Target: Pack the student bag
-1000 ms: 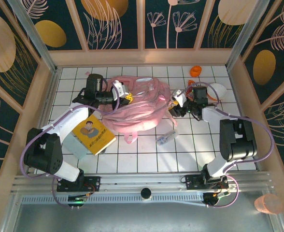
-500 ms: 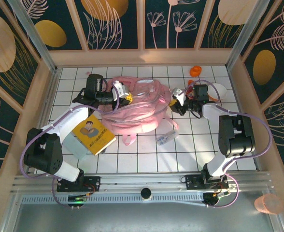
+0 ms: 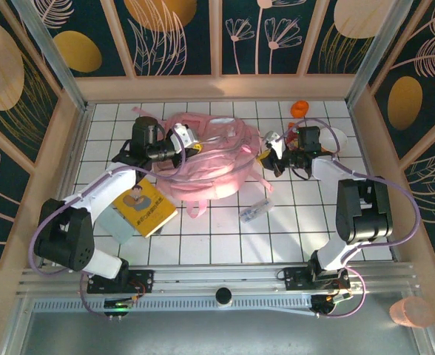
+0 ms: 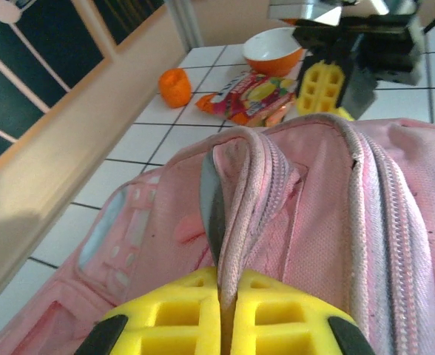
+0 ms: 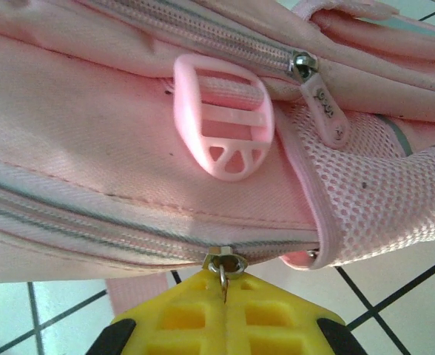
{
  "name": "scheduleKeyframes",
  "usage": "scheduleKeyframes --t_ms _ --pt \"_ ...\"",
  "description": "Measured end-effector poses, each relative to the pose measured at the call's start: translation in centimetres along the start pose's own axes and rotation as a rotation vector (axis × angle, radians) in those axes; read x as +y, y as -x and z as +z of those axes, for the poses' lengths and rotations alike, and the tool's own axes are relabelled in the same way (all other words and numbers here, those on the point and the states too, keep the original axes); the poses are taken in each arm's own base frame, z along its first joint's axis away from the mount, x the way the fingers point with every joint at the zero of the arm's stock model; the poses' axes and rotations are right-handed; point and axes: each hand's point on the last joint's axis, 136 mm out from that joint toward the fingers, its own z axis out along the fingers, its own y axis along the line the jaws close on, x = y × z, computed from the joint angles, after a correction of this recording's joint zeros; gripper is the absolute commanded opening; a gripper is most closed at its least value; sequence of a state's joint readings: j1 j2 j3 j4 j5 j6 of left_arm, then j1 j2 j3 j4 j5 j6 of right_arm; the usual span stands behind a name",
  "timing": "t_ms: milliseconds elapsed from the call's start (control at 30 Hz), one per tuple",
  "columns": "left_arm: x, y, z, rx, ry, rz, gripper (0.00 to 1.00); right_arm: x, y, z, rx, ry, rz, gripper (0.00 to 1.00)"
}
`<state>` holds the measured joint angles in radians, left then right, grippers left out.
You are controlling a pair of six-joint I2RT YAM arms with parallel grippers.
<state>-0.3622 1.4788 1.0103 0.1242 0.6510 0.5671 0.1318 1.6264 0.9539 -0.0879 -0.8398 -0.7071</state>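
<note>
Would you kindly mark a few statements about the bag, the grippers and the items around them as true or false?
1. The right gripper is shut on a zip pull of the bag. True.
2. The left gripper hangs open over the book. False: it is shut on a fold at the bag's edge.
3. The book lies inside the bag. False: it lies on the table, beside the bag.
4. A snack packet lies near the bowl. True.
</note>
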Motion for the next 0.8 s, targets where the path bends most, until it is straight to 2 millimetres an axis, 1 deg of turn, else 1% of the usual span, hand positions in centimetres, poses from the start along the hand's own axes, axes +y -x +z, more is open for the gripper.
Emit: scheduleKeyframes --t_ms 133,267,367,433,533,800 --pt "0.5 0.4 0.4 0.020 0.081 0.021 0.00 0.9 0.7 -0.1 0.000 0.017 0.054 0.00" --pt "0.6 0.3 1.3 0.058 0.152 0.033 0.00 3.2 1.9 0.3 0.014 0.066 0.088 0.00" --pt "1.1 -0.2 1.8 0.088 0.204 0.027 0.00 4.7 2.9 0.6 0.026 0.101 0.097 0.00" --pt "1.8 -0.6 1.9 0.106 0.246 0.022 0.00 5.3 3.5 0.5 0.030 0.113 0.113 0.00" --pt "2.5 -1.0 2.0 0.128 0.296 0.015 0.00 5.7 4.3 0.1 0.025 0.111 0.142 0.00" --pt "3.1 -0.7 3.4 0.116 0.390 -0.063 0.00 7.7 5.7 -0.2 0.043 0.095 0.220 0.00"
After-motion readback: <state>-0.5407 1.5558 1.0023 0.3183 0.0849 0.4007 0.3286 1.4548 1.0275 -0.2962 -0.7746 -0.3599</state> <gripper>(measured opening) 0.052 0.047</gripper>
